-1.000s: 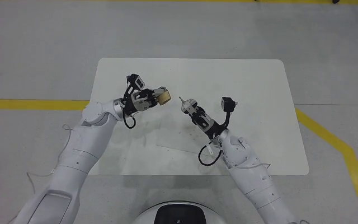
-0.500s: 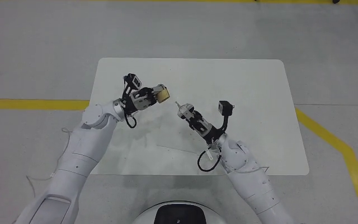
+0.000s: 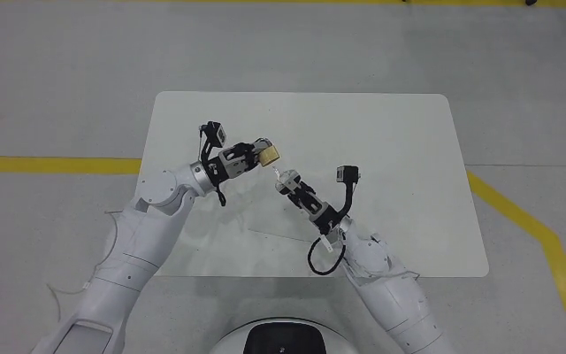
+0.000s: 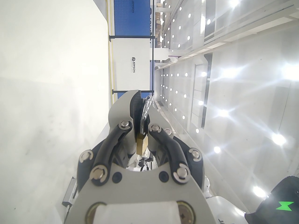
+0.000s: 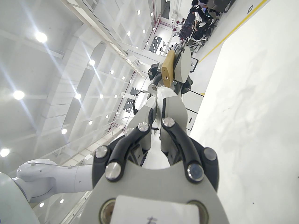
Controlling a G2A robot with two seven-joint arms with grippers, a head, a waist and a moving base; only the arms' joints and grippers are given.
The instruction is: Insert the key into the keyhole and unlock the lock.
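Both arms sit closer together than before. Right gripper, clamped on the key, nearly meets the brass padlock pinched in the left gripper above the tabletop's middle. Key blade hard to make out; keyhole faces it.

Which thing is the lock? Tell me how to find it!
Look above the white table, near its middle. The left gripper holds the padlock there. It is the only brass-gold block; everything around it is white, grey or black.

Brass-gold lock, silver shackle; silvery key; plain white table; yellow stripe on grey floor.
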